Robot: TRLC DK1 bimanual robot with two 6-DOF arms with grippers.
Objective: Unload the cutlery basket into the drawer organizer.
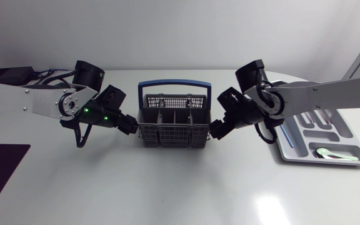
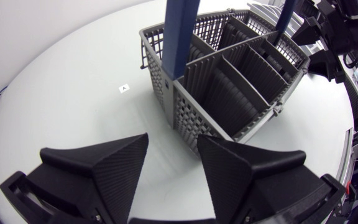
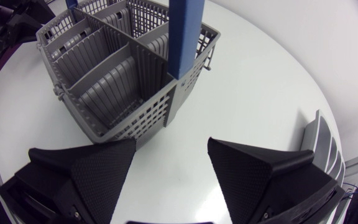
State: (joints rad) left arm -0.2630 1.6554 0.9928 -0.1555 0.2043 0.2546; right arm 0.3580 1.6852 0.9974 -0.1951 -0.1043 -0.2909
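Two grippers, biggest risk: the left gripper (image 1: 132, 127) and the right gripper (image 1: 216, 130) stand just beside opposite end walls of the cutlery basket (image 1: 174, 134). Both have their fingers spread wide and hold nothing. A push inward from either one would likely slide or tip the light basket on the table (image 1: 180, 187).
Right arm, lesser risk: its links pass over the far end of the drawer organizer (image 1: 345, 128), so a low swing could knock the organizer askew.
Handle, smaller risk: the blue handle (image 1: 174, 83) arches over the basket's middle, and a finger coming down there would strike it.
Hidden corners, smallest risk: a short piece lying low behind a divider could be missed.
Drawer organizer: pale grey, at the table's right side, well apart from the basket. It holds several silvery pieces (image 1: 314, 119), a blue-handled one (image 1: 286, 134) and a pale greenish one (image 1: 336, 154). Which are forks, knives or spoons I cannot tell.
Cutlery basket: grey mesh, at the table's centre, between the grippers. Both wrist views show bare ribbed floors in every compartment they reach, so unloading looks finished or nearly so.
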